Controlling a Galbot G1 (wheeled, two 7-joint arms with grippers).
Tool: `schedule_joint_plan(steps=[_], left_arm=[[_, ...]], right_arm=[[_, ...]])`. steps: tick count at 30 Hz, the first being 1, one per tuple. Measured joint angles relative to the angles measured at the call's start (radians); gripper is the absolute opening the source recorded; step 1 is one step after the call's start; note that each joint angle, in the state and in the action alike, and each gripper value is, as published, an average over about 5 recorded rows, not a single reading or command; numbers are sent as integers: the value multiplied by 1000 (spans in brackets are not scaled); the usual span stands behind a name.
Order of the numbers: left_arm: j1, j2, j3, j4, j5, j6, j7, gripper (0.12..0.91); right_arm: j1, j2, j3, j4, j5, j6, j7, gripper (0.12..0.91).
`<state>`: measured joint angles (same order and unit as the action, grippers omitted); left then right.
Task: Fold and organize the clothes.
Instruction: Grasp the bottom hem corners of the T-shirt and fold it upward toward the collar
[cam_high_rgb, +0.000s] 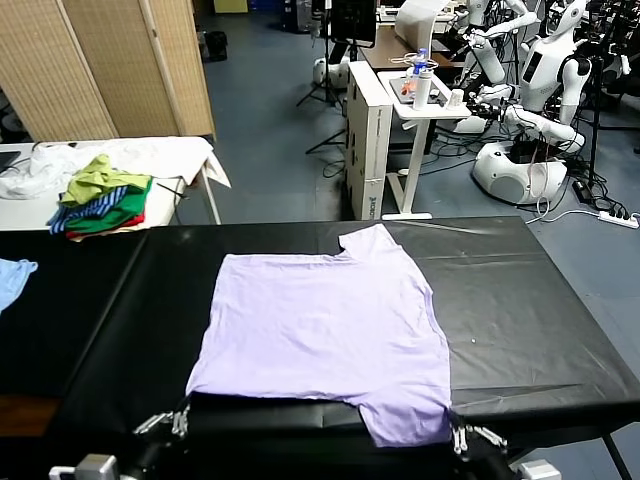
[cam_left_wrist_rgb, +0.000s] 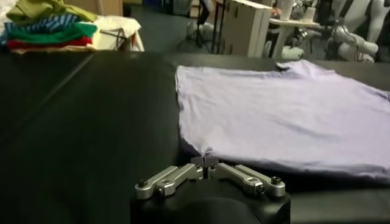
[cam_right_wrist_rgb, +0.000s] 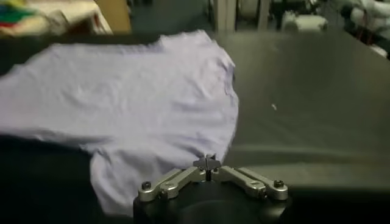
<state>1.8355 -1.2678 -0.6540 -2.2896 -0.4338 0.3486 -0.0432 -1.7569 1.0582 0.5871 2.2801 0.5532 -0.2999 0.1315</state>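
Note:
The clothes are one pale lavender T-shirt (cam_high_rgb: 325, 330), spread flat and sideways on the black table (cam_high_rgb: 530, 300), with one sleeve pointing to the far side and the other at the near edge. My left gripper (cam_high_rgb: 178, 420) is at the shirt's near left corner. In the left wrist view the left gripper (cam_left_wrist_rgb: 206, 163) is shut, pinching a tuck of the T-shirt (cam_left_wrist_rgb: 280, 115). My right gripper (cam_high_rgb: 461, 437) is at the near right corner by the sleeve. In the right wrist view the right gripper (cam_right_wrist_rgb: 207, 163) is shut on the edge of the T-shirt (cam_right_wrist_rgb: 134, 97).
A heap of green, striped and red garments (cam_high_rgb: 100, 200) lies on a white table at the back left. A light blue cloth (cam_high_rgb: 12, 275) pokes in at the left edge. Other robots (cam_high_rgb: 530, 110) and a white stand (cam_high_rgb: 415, 110) are beyond the table.

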Motion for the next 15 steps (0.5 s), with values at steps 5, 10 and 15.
schedule_joint_plan(steps=[5, 10, 15], left_arm=[[-71, 0, 24, 29, 13, -6, -4, 147], [-134, 6, 33, 58, 25, -10, -11, 147], [-187, 23, 47, 90, 53, -14, -11, 147]], right_arm=[[124, -8, -33, -93, 14, -6, 12, 140], [242, -11, -77, -172, 17, -17, 22, 140], [343, -14, -132, -233, 17, -35, 31, 140]])
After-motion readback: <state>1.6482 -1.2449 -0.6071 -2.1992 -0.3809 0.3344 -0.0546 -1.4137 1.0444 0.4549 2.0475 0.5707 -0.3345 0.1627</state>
